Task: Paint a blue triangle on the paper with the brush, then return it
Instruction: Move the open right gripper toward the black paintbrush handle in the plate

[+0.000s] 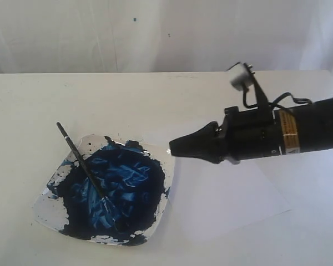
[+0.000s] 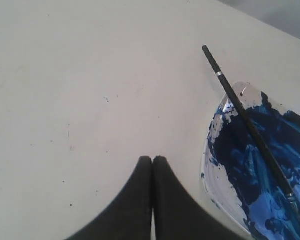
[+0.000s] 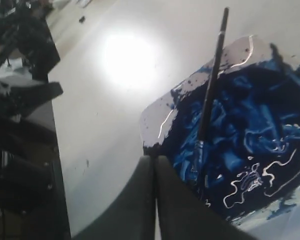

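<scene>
While the brush (image 1: 80, 160) lies in the paint dish (image 1: 44, 206), bristles in the blue and handle poking past the far-left rim, neither tool holds anything. Left tool (image 2: 152, 161) pinched fully closed over bare desk (image 1: 28, 111) beside the dish. Right tool (image 1: 173, 148) also closed, empty, hovering near the dish's right rim above the paper (image 1: 233, 205), which is blank. Likely pickup step: open jaws first, take the clean handle end, lift clear of the rim. Open desk left and behind; paper edge sits tight by the dish
</scene>
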